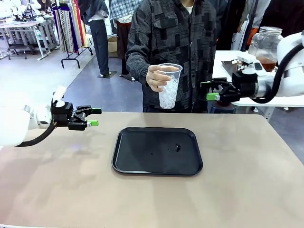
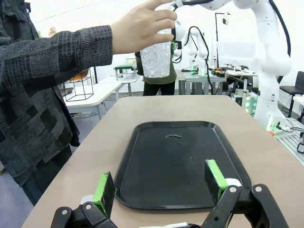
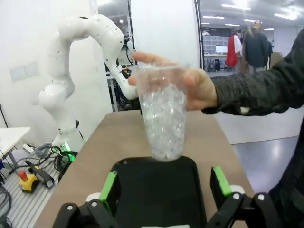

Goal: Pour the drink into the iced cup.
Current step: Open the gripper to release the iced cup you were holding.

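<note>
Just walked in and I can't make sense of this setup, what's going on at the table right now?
A person's hand holds a clear plastic cup of crushed ice in the air above the far edge of the table. Both robot arms hover with open, empty fingers: the left gripper to one side, the right gripper beside the cup. A black tray lies in the middle of the table. The jar of amber drink sits on another table behind, so nothing is poured yet.

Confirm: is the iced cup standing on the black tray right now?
No, the person's hand holds the iced cup in the air above the far edge of the table.
</note>
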Motion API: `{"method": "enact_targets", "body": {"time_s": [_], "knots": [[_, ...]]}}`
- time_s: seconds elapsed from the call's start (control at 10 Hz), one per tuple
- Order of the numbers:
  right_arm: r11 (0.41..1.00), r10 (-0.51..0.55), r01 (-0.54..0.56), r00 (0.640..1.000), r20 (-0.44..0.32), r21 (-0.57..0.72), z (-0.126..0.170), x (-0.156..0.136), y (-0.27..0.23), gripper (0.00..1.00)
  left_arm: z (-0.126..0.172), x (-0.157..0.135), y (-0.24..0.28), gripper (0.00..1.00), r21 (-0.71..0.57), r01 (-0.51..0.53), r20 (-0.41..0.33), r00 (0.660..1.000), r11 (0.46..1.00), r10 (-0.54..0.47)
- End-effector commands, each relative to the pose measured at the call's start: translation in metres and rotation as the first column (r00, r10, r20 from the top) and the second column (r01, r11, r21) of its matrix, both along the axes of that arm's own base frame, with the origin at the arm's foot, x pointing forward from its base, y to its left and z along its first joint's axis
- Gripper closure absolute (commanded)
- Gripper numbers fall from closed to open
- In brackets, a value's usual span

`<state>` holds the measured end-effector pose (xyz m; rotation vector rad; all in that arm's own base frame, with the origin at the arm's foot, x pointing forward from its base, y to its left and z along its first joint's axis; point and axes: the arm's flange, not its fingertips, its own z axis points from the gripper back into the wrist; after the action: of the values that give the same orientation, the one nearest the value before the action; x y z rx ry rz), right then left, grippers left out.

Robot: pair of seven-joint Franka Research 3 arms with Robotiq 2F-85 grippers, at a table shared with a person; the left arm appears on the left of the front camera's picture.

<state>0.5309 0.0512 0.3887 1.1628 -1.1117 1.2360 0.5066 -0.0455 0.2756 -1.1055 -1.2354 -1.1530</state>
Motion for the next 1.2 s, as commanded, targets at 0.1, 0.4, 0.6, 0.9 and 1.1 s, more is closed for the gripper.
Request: {"method": "enact_targets", "body": {"time_s": [0.1,0.4,0.6,0.9,1.1], "knots": [[0.999,-0.024,0.023,0.999,0.024,0.030,-0.017,-0.013,-0.026,0.00,0.002,0.000,0.000,0.00,-0.004,-0.003,0.002,1.000,1.000,0.003],[0.998,-0.042,0.041,0.999,0.026,0.051,-0.042,-0.014,-0.048,0.00,0.002,0.000,0.000,0.00,-0.004,-0.003,0.002,1.000,1.000,0.003],[0.997,-0.046,0.045,0.999,0.012,0.056,-0.056,-0.012,-0.057,0.00,0.002,0.000,0.000,0.00,-0.004,-0.003,0.002,1.000,1.000,0.003],[0.998,-0.051,0.051,0.999,-0.007,0.039,-0.074,-0.006,-0.060,0.00,0.002,0.000,0.000,0.00,-0.004,-0.003,0.002,1.000,1.000,0.003],[0.997,-0.067,0.069,0.997,-0.041,0.046,-0.075,-0.011,-0.059,0.00,0.002,0.000,0.000,0.00,-0.004,-0.003,0.002,1.000,1.000,0.003]]}}
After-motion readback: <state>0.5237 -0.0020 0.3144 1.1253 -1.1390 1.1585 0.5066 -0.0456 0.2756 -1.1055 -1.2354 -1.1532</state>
